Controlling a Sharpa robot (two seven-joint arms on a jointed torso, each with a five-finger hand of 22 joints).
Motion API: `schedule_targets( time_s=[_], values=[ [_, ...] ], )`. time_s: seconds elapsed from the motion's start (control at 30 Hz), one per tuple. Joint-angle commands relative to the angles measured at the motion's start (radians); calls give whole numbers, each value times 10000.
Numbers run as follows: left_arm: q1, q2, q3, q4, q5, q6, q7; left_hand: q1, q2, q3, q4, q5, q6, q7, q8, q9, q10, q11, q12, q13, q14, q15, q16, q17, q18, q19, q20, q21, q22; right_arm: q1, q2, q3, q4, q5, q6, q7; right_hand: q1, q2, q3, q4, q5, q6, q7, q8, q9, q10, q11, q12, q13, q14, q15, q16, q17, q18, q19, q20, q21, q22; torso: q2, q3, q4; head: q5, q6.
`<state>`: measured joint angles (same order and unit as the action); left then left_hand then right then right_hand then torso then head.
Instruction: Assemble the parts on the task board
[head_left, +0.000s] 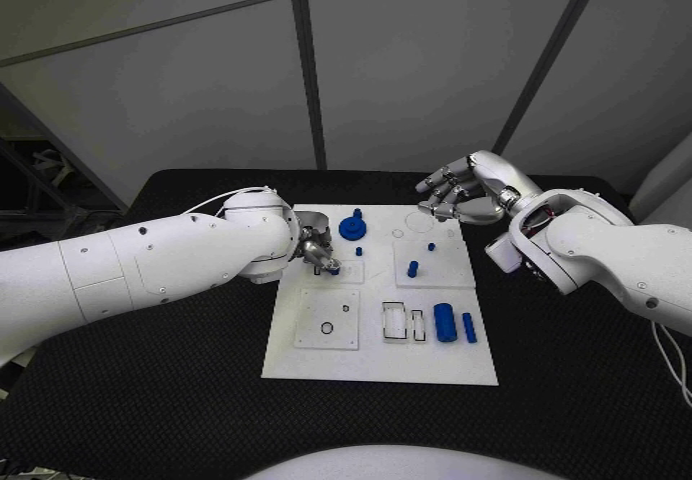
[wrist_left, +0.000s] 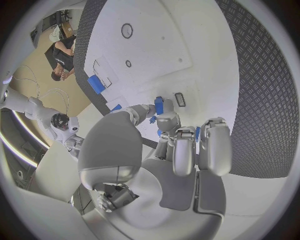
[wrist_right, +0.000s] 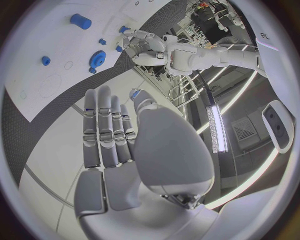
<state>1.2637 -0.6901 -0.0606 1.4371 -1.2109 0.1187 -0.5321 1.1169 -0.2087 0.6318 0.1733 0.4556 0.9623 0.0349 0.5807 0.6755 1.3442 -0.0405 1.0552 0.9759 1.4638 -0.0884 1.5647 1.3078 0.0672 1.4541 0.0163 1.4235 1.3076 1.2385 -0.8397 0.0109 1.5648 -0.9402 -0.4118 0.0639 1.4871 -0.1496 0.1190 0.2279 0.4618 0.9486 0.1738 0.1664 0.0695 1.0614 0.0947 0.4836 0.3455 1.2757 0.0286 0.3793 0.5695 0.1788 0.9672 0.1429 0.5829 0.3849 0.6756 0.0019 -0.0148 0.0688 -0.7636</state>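
The white task board (head_left: 378, 355) lies mid-table. My left hand (head_left: 315, 248) is low over the board's left side and pinches a small blue part (wrist_left: 159, 106) in its fingertips; the same part (head_left: 335, 268) sits just above the plate. A blue gear (head_left: 353, 228) stands at the far edge, a blue peg (head_left: 413, 268) stands right of centre, and two blue cylinders (head_left: 444, 322) lie at the right. My right hand (head_left: 462, 195) hovers over the far right corner. Its fingers (wrist_right: 106, 125) are partly bent, and a small blue bit (wrist_right: 133, 93) shows at the thumb tip.
Black table (head_left: 173, 390) surrounds the board on all sides. Rectangular and round outlines (head_left: 404, 320) mark empty seats on the board. The gear (wrist_right: 97, 58) and a cylinder (wrist_right: 80, 21) also appear in the right wrist view, with my left arm (wrist_right: 181, 55) beyond them.
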Motion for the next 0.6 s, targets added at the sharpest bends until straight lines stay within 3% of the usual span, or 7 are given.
schedule_targets(
  time_s=[0.03, 0.6],
  values=[
    [-20, 16, -23, 1, 45, 368, -81, -260, 17, 1327, -1499, 29, 95, -62, 52, 21, 132, -36, 72, 63, 1070, -85, 61, 2630, -129, 91, -7, 29, 148, 16, 5, 8, 14, 26, -52, 94, 61, -42, 11, 31, 68, 19, 27, -66, -10, 63, 5, -41, -13, 78, 11, -62, 17, 23, 78, -4, -41, -16, 2, 1, -11, -5, 9],
    [-18, 158, -21, -176, 112, 406, -69, -1020, 201, 518, -1162, 17, 325, -180, -46, -57, 294, -113, 303, 314, 1070, -155, 61, 2630, -143, 129, -72, 39, 222, 16, 5, 7, 15, 26, -55, 86, 70, -41, 21, 29, 96, 11, 29, -70, -11, 51, 7, -52, -31, 72, 13, -87, 21, 22, 73, -2, -57, -23, 4, 3, -11, -32, -23]
  ],
)
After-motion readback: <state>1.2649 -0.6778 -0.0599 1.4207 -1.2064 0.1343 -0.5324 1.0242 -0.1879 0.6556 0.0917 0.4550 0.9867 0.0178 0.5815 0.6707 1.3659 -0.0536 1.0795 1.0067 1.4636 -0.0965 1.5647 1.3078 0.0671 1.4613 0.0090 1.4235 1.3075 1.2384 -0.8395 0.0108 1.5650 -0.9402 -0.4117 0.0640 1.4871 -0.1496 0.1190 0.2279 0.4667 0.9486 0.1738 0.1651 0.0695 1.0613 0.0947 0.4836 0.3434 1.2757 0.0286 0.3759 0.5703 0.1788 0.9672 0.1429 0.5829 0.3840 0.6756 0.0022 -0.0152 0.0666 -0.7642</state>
